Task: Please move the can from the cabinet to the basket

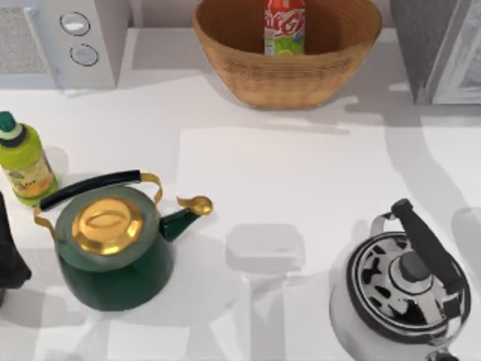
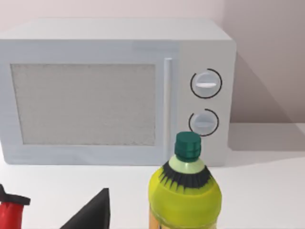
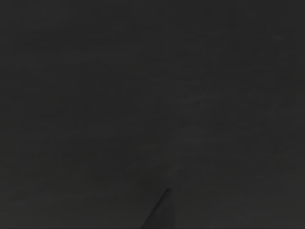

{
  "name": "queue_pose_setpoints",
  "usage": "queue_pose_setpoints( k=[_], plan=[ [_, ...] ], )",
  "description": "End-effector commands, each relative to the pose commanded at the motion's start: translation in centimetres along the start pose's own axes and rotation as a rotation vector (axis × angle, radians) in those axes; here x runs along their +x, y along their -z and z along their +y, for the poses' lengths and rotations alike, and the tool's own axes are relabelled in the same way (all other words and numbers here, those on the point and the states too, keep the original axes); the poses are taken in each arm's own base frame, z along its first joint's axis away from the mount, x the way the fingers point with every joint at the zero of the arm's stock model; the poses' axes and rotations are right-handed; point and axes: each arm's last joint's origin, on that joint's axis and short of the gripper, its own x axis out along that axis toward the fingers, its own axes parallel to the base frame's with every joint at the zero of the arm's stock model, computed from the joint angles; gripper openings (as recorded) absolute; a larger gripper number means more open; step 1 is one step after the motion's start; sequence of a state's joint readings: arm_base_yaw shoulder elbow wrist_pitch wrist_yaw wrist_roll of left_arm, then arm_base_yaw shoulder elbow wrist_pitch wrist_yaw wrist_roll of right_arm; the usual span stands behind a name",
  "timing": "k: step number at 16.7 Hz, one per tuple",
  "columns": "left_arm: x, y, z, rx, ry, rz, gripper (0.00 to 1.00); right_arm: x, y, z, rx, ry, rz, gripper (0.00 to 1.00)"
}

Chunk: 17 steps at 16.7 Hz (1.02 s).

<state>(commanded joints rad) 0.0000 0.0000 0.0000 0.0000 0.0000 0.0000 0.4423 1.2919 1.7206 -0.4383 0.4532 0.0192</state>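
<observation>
The can [image 1: 285,28] stands upright inside the basket [image 1: 285,79]; hand grip cannot be told (retreat straight, avoiding the basket rim).

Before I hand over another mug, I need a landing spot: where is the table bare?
The widest bare patch lies mid-table, bordered by the basket behind, the green kettle on the left and the steel kettle on the right. It is crowded at the left edge, where the bottle sits close to the green kettle below the microwave.
</observation>
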Motion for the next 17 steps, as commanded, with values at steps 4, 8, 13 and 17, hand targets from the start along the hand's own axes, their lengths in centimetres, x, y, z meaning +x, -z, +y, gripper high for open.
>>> queue_pose_setpoints(
  k=[4, 8, 13, 17],
  plan=[
    [0.0, 0.0, 0.0, 0.0, 0.0, 0.0, 1.0, 0.4, -0.8, -1.0, -0.001, 0.041, -0.025, 1.0],
    [0.0, 0.0, 0.0, 0.0, 0.0, 0.0, 1.0, 3.6, -0.7, -1.0, -0.002, 0.043, -0.022, 1.0],
    [0.0, 0.0, 0.0, 0.0, 0.0, 0.0, 1.0, 3.5, -0.9, -1.1, -0.001, 0.039, -0.029, 1.0],
    [0.0, 0.0, 0.0, 0.0, 0.0, 0.0, 1.0, 2.5, -0.5, -1.7, 0.002, 0.032, -0.037, 1.0]
  ],
)
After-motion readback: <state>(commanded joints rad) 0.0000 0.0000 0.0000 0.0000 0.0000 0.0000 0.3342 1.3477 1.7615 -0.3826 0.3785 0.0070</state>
